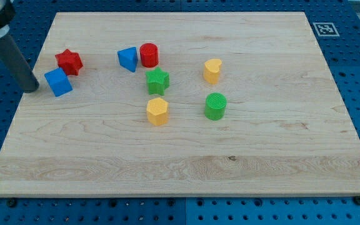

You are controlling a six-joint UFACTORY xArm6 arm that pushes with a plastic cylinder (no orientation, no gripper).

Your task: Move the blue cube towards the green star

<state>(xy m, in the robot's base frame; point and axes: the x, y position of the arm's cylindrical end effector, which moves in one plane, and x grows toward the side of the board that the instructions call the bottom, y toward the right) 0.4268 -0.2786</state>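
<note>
The blue cube [58, 82] lies at the board's left, touching the red star [69, 61] just above and to its right. The green star [157, 80] sits near the board's middle, well to the right of the cube. My tip [32, 88] is at the board's left edge, just left of the blue cube, close to it with a small gap.
A blue triangular block [128, 59] and a red cylinder [149, 55] stand above the green star. A yellow hexagonal block [157, 111] lies below it. A yellow heart [212, 70] and a green cylinder [215, 106] lie to the right on the wooden board [261, 162].
</note>
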